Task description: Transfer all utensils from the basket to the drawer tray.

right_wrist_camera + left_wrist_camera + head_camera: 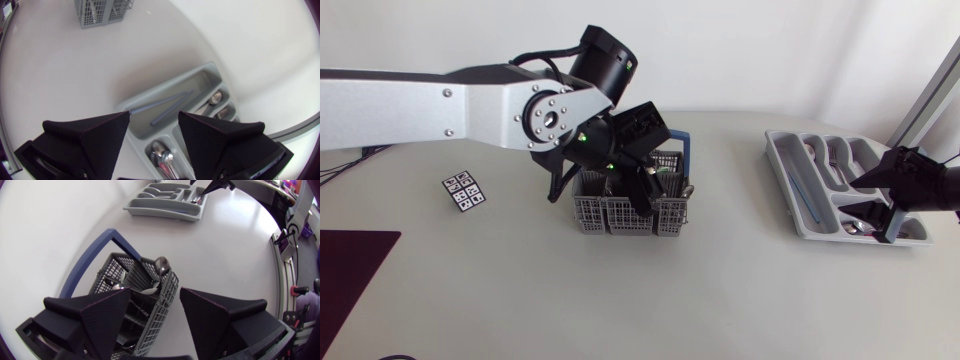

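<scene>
Left gripper (155,294), fingers spread and empty, hangs over the basket (610,216); looks like the pick step. Next it should drop and close on the spoon (161,266). Right gripper (154,125) sits spread over the tray (160,214).

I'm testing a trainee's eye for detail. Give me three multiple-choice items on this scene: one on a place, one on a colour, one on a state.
1. The left gripper hangs:
A. above the basket
B. above the tray
C. above neither

2. The basket's handle is:
A. red
B. blue
C. yellow

3. The right gripper is:
A. shut tight, empty
B. shut on the tray's rim
C. open, holding nothing

Answers:
1 A: the head view shows it right over the basket.
2 B: the left wrist view shows a blue bar arching over the grey grid.
3 C: its fingers stand apart, with only the tray below them.
</scene>
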